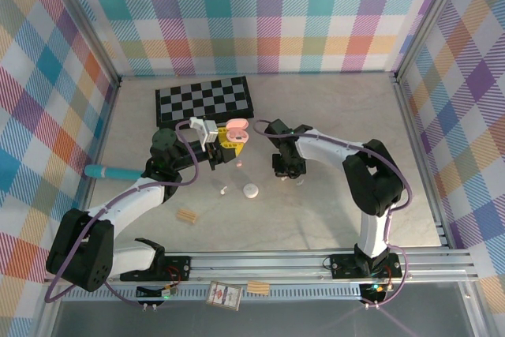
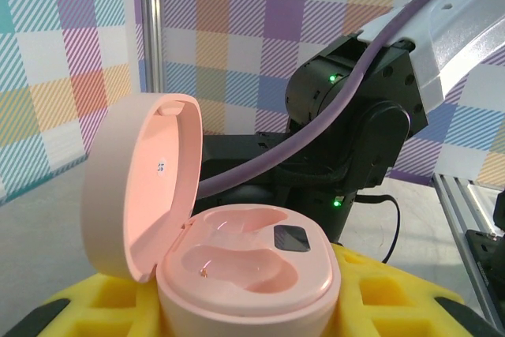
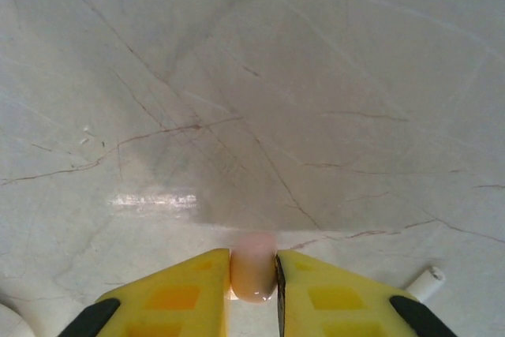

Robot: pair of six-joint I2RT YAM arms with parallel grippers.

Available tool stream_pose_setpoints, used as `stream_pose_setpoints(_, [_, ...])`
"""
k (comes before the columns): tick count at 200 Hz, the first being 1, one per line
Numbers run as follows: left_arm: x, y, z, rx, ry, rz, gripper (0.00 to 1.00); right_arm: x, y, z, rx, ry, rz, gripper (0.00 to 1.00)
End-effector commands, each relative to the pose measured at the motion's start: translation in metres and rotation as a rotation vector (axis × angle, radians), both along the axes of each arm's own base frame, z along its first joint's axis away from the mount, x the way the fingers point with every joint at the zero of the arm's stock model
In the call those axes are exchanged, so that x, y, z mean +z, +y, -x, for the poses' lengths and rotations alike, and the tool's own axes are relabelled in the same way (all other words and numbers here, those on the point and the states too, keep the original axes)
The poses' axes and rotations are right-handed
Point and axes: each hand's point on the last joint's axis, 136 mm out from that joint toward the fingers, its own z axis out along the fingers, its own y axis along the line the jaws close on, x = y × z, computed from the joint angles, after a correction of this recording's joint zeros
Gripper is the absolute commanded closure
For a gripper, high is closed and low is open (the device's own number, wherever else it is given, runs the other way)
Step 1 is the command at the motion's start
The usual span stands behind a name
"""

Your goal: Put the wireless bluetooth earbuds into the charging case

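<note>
Over pale tabletop (image 3: pixel 316 76) | clamped open pale-pink pebble-shaped plastic case (image 2: pixel 245 262) in left gripper (image 2: pixel 245 301), sockets empty | pinched pale-pink plastic earbud (image 3: pixel 252 275) in right gripper (image 3: pixel 252 262) | inserted none yet

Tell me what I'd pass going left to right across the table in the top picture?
Teal stick → wooden block → white round case → right hand, pinching a pink earbud.
</note>
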Motion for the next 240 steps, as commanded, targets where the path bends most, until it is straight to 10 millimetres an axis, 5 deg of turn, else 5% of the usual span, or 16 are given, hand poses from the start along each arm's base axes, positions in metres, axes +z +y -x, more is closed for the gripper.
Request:
stream_pose_setpoints(1, [0.023, -0.001, 0.002, -0.003, -0.076, 0.014, 0.65, -0.007, 0.009, -0.001, 0.033, 0.005, -0.049, 0.76])
stream_pose_setpoints(92, [0.024, -0.002, 0.001, -0.01, -0.074, 0.012, 0.65, 0.015, 0.009, -0.003, -0.063, -0.114, -0.293, 0.55])
stream_pose_setpoints(195, [0.025, -0.002, 0.001, -0.01, -0.071, 0.01, 0.65, -0.011, 0.008, -0.005, -0.037, -0.037, -0.266, 0.71])
stream_pose_setpoints(240, [0.023, -0.003, 0.0, -0.013, -0.067, 0.008, 0.65, -0.005, 0.012, -0.003, -0.034, -0.015, -0.291, 0.72])
